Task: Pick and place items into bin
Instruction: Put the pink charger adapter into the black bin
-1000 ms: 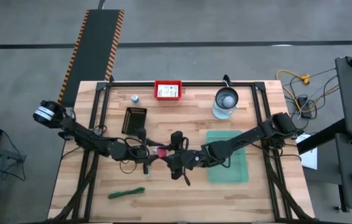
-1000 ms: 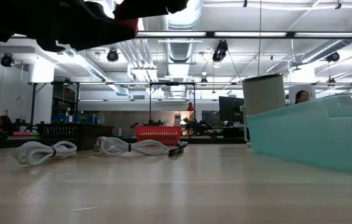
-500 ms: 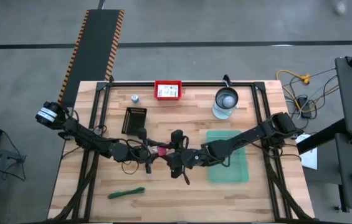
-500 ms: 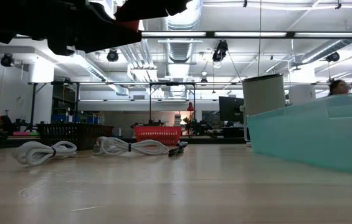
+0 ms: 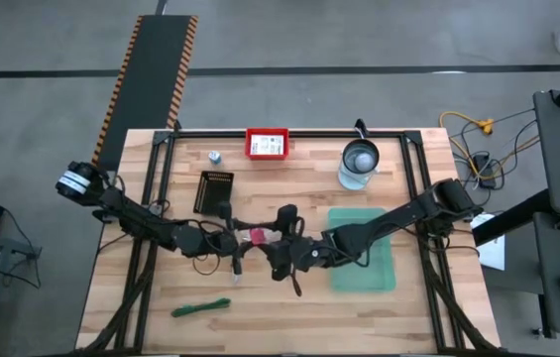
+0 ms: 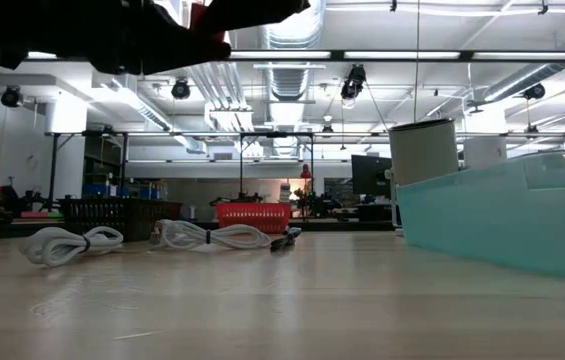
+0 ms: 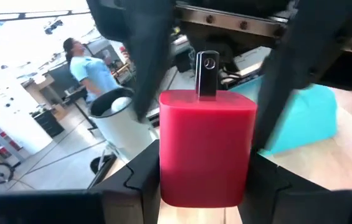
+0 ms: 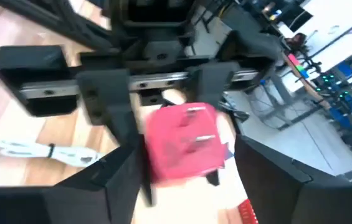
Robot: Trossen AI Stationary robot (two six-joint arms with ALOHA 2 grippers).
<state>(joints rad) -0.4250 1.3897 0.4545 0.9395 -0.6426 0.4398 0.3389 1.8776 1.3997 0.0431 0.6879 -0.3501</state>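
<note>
A red plug block (image 5: 257,236) with metal prongs (image 8: 197,124) hangs in the air over the middle of the table. My left gripper (image 7: 204,180) comes from the table's left and is shut on it. My right gripper (image 8: 194,186) faces it from the right, open, with a finger on either side of the block and apart from it. The teal bin (image 5: 389,253) stands on the table to the right of both grippers. On the table lie white coiled cables (image 6: 62,243), a green tie (image 5: 200,308) and a small blue-and-white object. My left gripper pinches the red block's two opposite sides (image 7: 169,168) between its two fingers, at the end away from the prongs. The fingers lie level and come from the table's left. The block is lifted clear of the table, its prongs pointing toward my right gripper.
A red basket (image 5: 268,144) and a white container with a black rim stand at the far edge, with a black basket (image 5: 214,190) left of the middle. A person shows in the room beyond the table. Bare wood lies along the near edge.
My right gripper has opened and let go of the red block. My left gripper has taken hold of it. The block has stayed in the air at the same place, and both arms have stayed where they were.
</note>
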